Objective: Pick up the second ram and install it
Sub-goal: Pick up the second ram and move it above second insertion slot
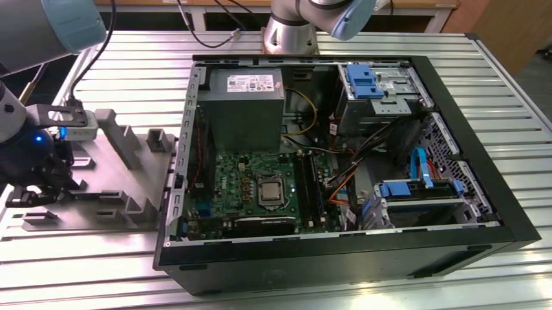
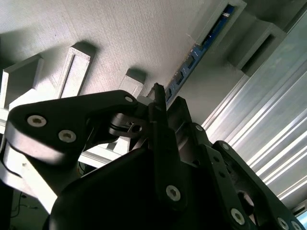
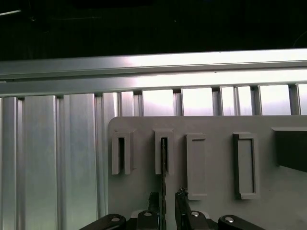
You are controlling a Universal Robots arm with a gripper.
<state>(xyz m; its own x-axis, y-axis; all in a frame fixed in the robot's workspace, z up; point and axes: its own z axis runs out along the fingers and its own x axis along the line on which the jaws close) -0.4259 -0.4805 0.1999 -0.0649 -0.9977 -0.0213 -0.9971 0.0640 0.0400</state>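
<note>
The thin, flat, dark ram [image 3: 163,158] is seen standing on edge in a slot of the matte grey rack [image 1: 112,206], lower left of the exterior view. The black gripper [image 3: 166,201] is parked around it, jaws a bit apart, nothing pinched.

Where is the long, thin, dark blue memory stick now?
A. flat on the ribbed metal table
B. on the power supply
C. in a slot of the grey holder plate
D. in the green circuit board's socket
C: in the second wrist view the dark blue memory stick sits in a slot of the grey holder plate.

the second ram [image 2: 199,49] – near end hidden behind the gripper [image 2: 166,98].
</note>
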